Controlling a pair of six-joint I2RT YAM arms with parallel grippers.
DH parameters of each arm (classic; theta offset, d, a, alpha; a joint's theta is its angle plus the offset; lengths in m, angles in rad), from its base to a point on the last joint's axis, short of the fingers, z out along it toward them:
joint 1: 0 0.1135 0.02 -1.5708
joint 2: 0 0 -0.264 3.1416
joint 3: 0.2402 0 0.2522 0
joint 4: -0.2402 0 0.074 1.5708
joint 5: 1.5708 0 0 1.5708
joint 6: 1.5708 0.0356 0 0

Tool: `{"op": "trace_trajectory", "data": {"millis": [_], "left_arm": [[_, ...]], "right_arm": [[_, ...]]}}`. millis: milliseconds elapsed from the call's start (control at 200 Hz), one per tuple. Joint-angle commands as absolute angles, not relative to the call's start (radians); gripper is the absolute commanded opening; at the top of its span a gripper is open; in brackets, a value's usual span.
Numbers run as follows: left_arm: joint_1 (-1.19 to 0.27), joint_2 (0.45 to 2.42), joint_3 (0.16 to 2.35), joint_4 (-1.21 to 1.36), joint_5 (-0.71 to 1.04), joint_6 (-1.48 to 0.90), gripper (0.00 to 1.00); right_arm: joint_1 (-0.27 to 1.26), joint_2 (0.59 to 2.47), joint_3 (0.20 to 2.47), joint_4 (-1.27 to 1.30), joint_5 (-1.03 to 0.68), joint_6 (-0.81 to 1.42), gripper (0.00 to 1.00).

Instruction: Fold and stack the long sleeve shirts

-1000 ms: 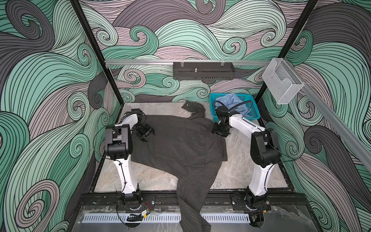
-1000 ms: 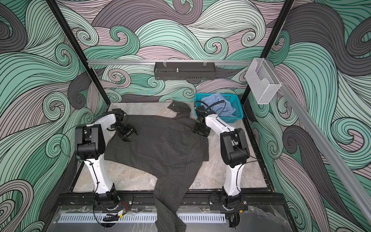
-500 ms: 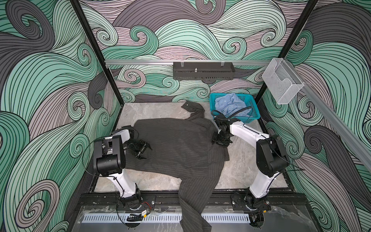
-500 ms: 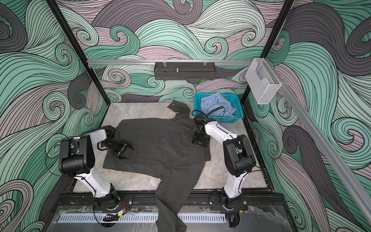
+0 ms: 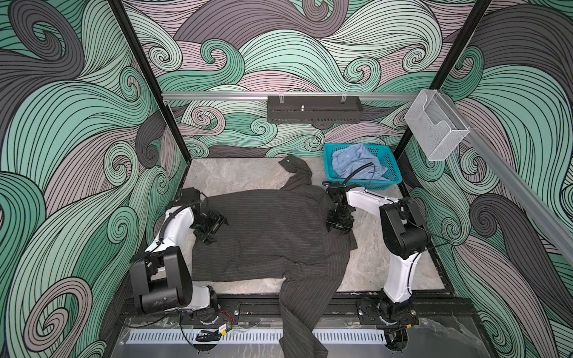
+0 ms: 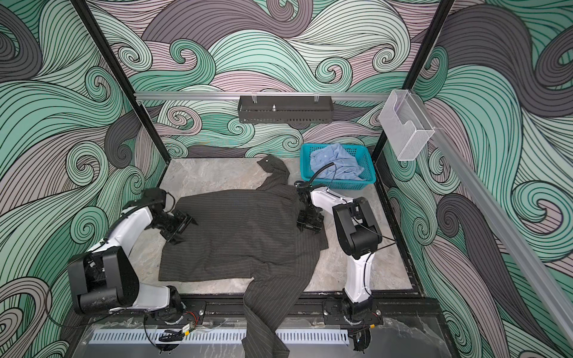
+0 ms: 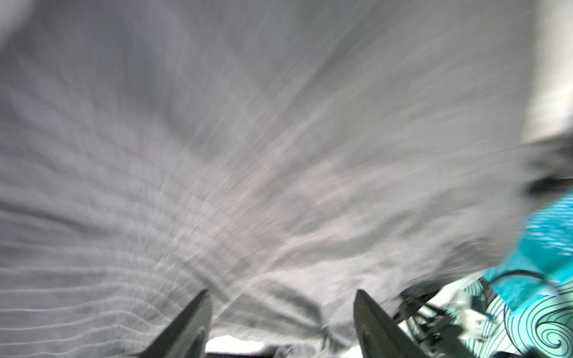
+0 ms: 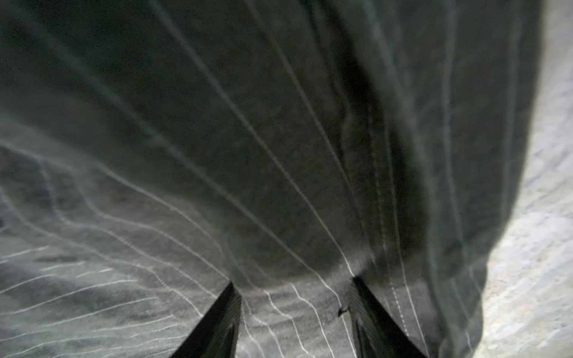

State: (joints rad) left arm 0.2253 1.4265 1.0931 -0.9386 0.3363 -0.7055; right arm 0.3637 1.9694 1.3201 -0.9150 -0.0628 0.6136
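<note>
Left wrist view badly motion-blurred. The left gripper (image 5: 216, 228) has its fingers spread w/ nothing pinched, over the left edge of the dark charcoal pinstriped cloth shirt (image 5: 273, 238), spread on the grey marble-look table (image 5: 235, 176). Its sleeve (image 5: 302, 322) hangs off the front, cut by the frame. The right gripper (image 5: 339, 228) rests part open on the shirt. The light blue cloth shirt (image 5: 353, 161) lies crumpled in the teal plastic mesh basket (image 5: 362, 185).
</note>
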Motion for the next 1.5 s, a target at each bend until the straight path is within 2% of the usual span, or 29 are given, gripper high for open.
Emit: {"op": "trace_trajectory", "data": {"millis": [0, 230, 411, 721, 1017, 1212, 1343, 1493], "left_arm": [[0.237, 1.504, 1.252, -1.006, 0.212, -0.659, 0.77], [0.255, 1.663, 1.475, -0.998, 0.203, -0.615, 0.77], [0.255, 1.809, 1.567, -0.975, 0.286, -0.552, 0.77], [0.205, 2.142, 1.84, -1.035, 0.295, -0.414, 0.75], [0.149, 2.403, 2.153, -1.102, 0.285, -0.347, 0.76], [0.134, 2.522, 2.273, -1.149, 0.243, -0.315, 0.74], [0.122, 2.565, 2.323, -1.16, 0.265, -0.3, 0.61], [0.105, 2.545, 2.324, -1.174, 0.285, -0.272, 0.22]], "right_arm": [[0.326, 1.994, 1.318, -0.986, 0.044, 0.564, 0.56], [0.233, 1.983, 1.267, -0.994, 0.142, 0.535, 0.56], [0.225, 1.919, 1.269, -0.99, 0.166, 0.492, 0.57], [0.33, 1.789, 1.412, -1.027, 0.07, 0.474, 0.78], [0.333, 1.843, 1.466, -1.034, 0.013, 0.487, 0.77], [0.333, 1.825, 1.463, -1.034, 0.0, 0.479, 0.76], [0.333, 1.821, 1.466, -1.034, -0.003, 0.474, 0.76], [0.331, 1.812, 1.461, -1.035, 0.0, 0.469, 0.76]]}}
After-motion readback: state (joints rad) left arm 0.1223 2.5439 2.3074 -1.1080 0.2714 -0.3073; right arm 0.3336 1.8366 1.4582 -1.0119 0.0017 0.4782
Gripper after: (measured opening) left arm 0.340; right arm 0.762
